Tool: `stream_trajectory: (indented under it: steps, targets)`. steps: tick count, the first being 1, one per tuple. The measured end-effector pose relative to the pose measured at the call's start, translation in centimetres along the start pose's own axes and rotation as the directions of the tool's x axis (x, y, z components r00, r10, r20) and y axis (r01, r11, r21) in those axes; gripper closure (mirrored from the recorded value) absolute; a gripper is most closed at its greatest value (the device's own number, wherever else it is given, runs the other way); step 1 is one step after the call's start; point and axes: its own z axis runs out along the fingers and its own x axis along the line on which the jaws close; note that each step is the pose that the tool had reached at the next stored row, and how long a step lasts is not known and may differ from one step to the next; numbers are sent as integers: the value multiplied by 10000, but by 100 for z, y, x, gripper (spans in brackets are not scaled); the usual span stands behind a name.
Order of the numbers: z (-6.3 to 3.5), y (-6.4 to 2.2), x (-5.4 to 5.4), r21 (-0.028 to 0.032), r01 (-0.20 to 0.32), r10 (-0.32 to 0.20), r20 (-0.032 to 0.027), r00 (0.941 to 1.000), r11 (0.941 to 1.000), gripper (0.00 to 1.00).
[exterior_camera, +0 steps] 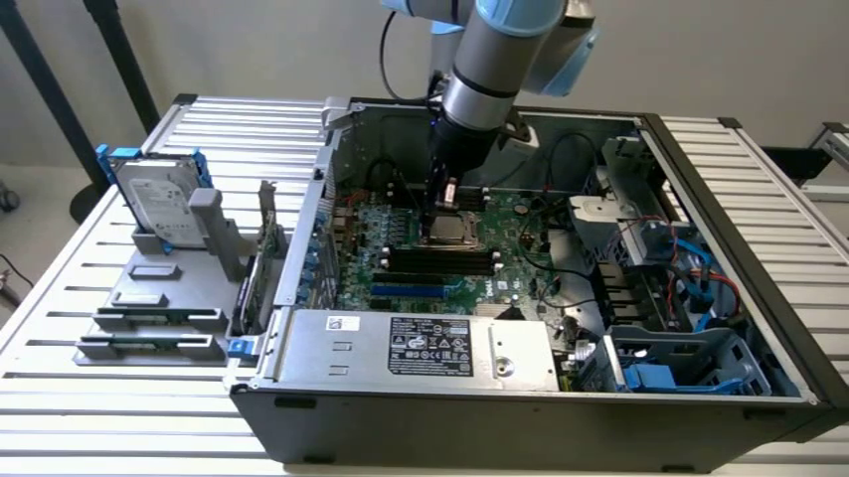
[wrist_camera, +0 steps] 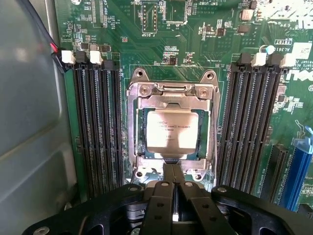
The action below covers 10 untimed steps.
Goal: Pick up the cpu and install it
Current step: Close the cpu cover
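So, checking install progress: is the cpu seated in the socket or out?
In: the cpu lies flat inside the metal socket frame on the motherboard.

Open PC case [exterior_camera: 531,427] sits on a slatted table [exterior_camera: 80,417]. Hard drive [exterior_camera: 153,204] in a blue bracket stands upright just outside it, on the exterior view's left.

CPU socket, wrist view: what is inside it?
The cpu lies flat inside the socket frame, silvery plate up. The shut fingers end at its edge. Whatever lies beneath the cpu is covered.
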Motion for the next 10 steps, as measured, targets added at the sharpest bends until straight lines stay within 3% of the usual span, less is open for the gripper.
stream_trajectory:
  steps: [10]
  targets:
    - [51,1,-1,19,0,0,-1,10000,10000,89]
